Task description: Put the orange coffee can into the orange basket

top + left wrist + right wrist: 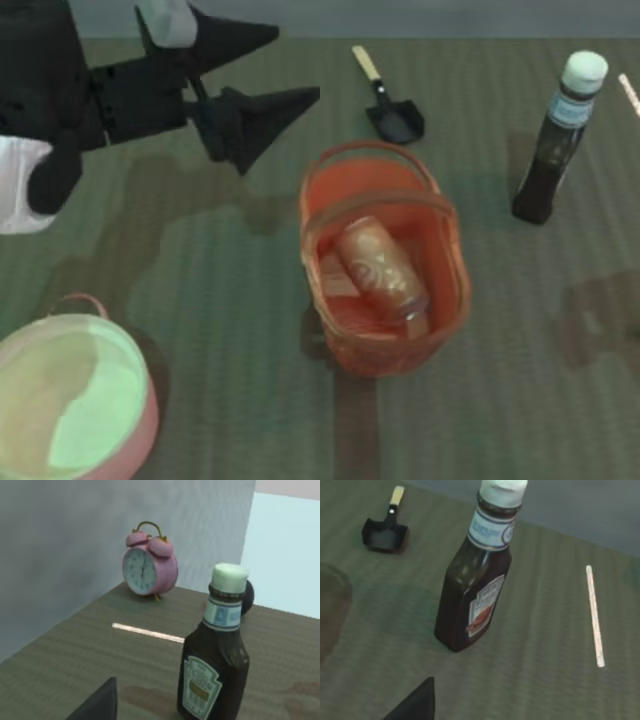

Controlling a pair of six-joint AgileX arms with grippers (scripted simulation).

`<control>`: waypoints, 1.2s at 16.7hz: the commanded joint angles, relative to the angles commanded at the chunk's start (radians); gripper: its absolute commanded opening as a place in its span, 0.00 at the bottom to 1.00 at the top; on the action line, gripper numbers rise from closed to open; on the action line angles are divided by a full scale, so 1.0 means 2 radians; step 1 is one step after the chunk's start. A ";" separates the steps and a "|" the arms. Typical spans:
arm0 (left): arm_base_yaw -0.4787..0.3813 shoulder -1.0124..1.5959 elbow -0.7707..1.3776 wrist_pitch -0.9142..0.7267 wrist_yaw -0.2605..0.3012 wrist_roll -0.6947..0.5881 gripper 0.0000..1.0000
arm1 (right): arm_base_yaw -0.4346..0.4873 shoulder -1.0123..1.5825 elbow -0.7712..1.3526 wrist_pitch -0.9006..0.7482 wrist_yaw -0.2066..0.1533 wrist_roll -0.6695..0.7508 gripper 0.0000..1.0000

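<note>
Left gripper [258, 118]: black, two-fingered, fingers spread and holding nothing, raised over the table's far left part. Slim tan-orange coffee can with pale printed design [382, 268]: lay on its side inside the oval orange-red woven basket with arched hoop handle [318, 215], below and to the right of this gripper, well apart from it; long axis ran diagonally across the basket floor (placement judged complete). Left arm was much the nearer of the two to the basket.

Right gripper: only a dark finger edge showed in the right wrist view; whether spread or pressed together could not be told.

Also on the table: dark sauce bottle with white cap [558, 140], far to the right of the left gripper; small black shovel with yellow handle [392, 108], between them.
</note>
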 joint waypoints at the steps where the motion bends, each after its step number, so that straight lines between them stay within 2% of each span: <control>1: 0.008 -0.045 -0.021 -0.021 -0.026 -0.005 1.00 | 0.014 0.049 0.050 -0.035 0.000 -0.021 1.00; 13: 0.099 -0.666 -0.314 -0.277 -0.359 -0.006 1.00 | 0.195 0.706 0.717 -0.482 0.000 -0.295 1.00; 17: 0.116 -0.821 -0.407 -0.351 -0.443 0.006 1.00 | 0.238 0.854 0.876 -0.584 0.002 -0.361 1.00; 20: 0.123 -0.886 -0.456 -0.389 -0.484 0.013 1.00 | 0.258 0.914 0.945 -0.628 0.004 -0.391 1.00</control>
